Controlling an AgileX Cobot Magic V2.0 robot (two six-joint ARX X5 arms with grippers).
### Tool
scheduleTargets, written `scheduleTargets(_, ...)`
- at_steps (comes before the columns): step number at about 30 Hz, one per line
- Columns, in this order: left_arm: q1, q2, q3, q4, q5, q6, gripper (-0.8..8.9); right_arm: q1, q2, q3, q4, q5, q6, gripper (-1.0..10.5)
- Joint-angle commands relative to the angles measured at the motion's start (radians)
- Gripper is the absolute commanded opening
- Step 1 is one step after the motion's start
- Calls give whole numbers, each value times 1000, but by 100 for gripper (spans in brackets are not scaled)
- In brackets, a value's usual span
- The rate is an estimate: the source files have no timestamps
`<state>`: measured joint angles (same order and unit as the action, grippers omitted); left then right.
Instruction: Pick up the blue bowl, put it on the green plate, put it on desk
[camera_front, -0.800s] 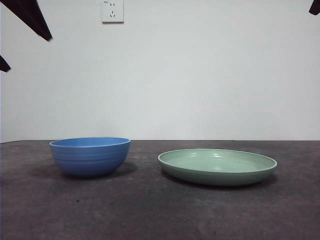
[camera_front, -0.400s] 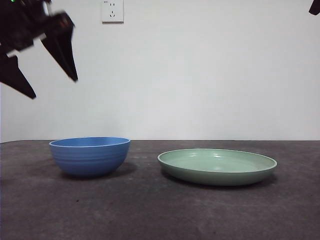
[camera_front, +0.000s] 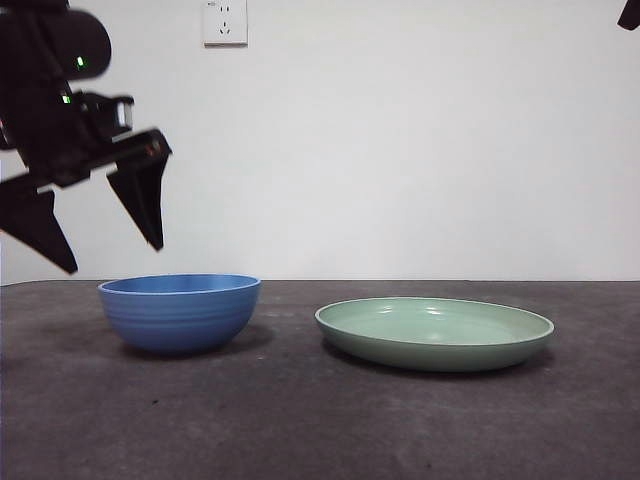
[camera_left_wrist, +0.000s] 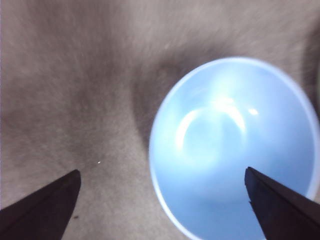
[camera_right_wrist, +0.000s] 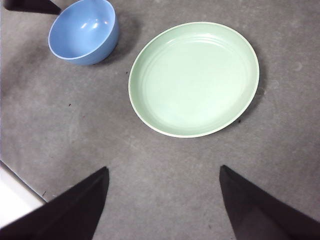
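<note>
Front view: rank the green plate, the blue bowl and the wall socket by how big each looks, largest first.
1. green plate, widest span.
2. blue bowl, narrower but taller.
3. wall socket, smallest, though it sits far back on the wall, so distance shrinks it.
The bowl and plate seem about equally near, so their order looks fair.

The left wrist view is blurred, and its edge crops the blue bowl (camera_left_wrist: 232, 150).

White wall (camera_front: 420, 150), power socket (camera_front: 225, 22)
</note>
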<state>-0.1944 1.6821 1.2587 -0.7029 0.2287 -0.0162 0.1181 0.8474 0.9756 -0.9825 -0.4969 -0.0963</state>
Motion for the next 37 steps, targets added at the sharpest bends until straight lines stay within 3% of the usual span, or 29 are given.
scheduleTargets(1, -3, 55, 25, 13, -10, 8, 521, 4, 7, 20, 10, 0, 11, 354)
scheduleTargets(8, -9, 111, 25, 24, -28, 8, 480, 4, 7, 20, 10, 0, 10, 354)
scheduleTargets(12, -9, 119, 25, 24, -30, 4, 377, 4, 7, 20, 10, 0, 10, 354)
scheduleTargets(16, -9, 119, 25, 17, -30, -1, 171, 4, 7, 20, 10, 0, 10, 354)
scheduleTargets(19, -9, 119, 25, 18, -30, -3, 85, 4, 7, 20, 10, 0, 10, 354)
scheduleTargets(23, -9, 119, 25, 19, -30, -4, 77, 4, 7, 20, 10, 0, 10, 354)
scheduleTargets(26, -9, 119, 25, 19, -30, -4, 17, 4, 7, 20, 10, 0, 10, 354)
scheduleTargets(37, -10, 105, 25, 23, -18, -24, 15, 4, 7, 20, 10, 0, 10, 354)
